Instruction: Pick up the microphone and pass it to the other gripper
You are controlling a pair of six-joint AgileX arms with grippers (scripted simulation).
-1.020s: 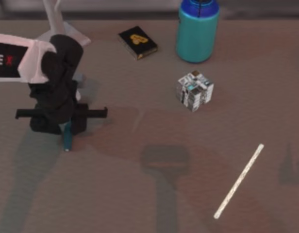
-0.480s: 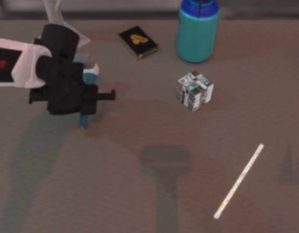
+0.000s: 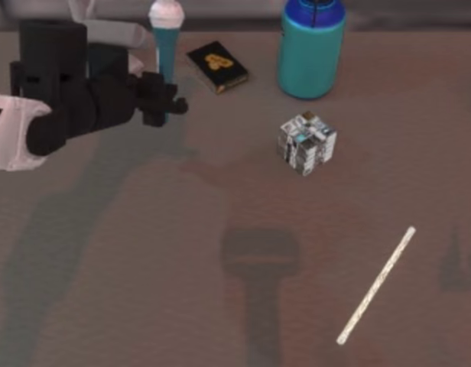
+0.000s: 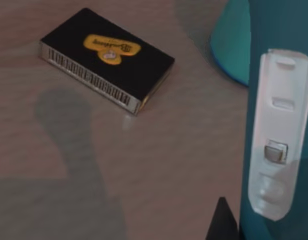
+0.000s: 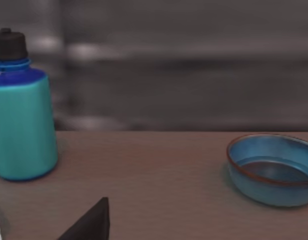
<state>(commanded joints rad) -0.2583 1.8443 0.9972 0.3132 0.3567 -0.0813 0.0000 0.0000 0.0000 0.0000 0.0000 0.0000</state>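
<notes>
From my cube, the bottle sits at twelve o'clock, the box at ten, the stick at five.

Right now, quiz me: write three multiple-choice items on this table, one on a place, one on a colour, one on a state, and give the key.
1. Where does the black box with the yellow mark lie?
A. between the microphone and the teal bottle
B. beside the white stick
C. on the mirrored cube

2. What colour is the microphone's handle?
A. red
B. teal
C. yellow

3. What is the left claw doing?
A. resting open on the table
B. gripping the stick
C. holding the microphone, head up

Key:
1 A: the black box sits between the microphone and the teal bottle.
2 B: the handle shows teal in the top and left wrist views.
3 C: the left claw is shut on the handle.
</notes>
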